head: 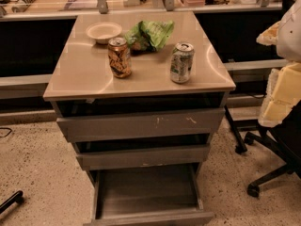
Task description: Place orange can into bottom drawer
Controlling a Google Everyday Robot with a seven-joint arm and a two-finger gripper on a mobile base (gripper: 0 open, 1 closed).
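Observation:
The orange can stands upright on the left-centre of the cabinet's tan top. It has orange-brown mottled print and a silver top. The bottom drawer is pulled well out at the foot of the cabinet, and its grey inside shows nothing in it. My gripper hangs at the right edge of the view, pale and yellowish under the white arm. It is to the right of the cabinet, apart from the can and holding nothing that I can see.
A white-and-green silver can stands right of centre on the top. A white bowl and a green crumpled bag lie behind. The two upper drawers sit slightly out. An office chair base stands right of the cabinet.

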